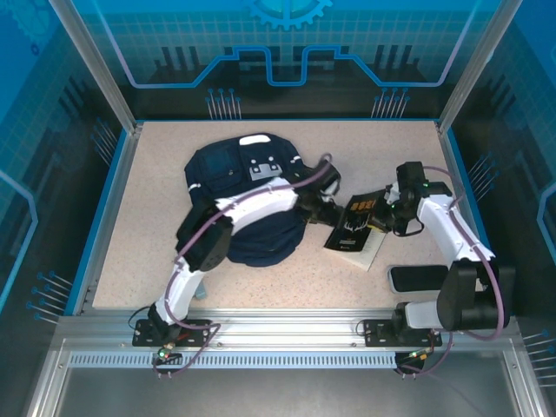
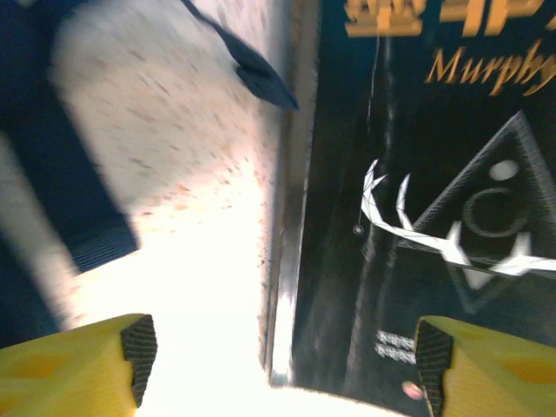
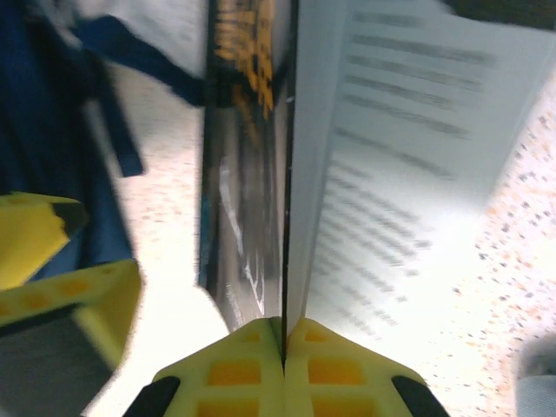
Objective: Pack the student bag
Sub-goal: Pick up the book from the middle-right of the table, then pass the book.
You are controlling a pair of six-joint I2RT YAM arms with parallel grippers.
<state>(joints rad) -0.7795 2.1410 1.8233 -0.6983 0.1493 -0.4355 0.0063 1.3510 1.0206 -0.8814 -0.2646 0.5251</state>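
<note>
right gripper (image 3: 284, 337) pinches only the book cover (image 3: 248, 200), so pages (image 3: 408, 174) may sag open. left gripper (image 2: 278, 369) gapes, empty.

- Your left white arm (image 1: 252, 207) reaches forward and to the right, its elbow bent.
- Your left gripper (image 2: 282, 358) points down, its yellow fingers with black pads (image 2: 137, 347) spread wide apart.
- Your right white arm (image 1: 445, 224) bends inward to the left.
- Your right gripper (image 3: 284, 343) is pressed together, pinching the thin navy book cover with yellow lettering (image 3: 248, 174).
- The two grippers sit near each other.
</note>
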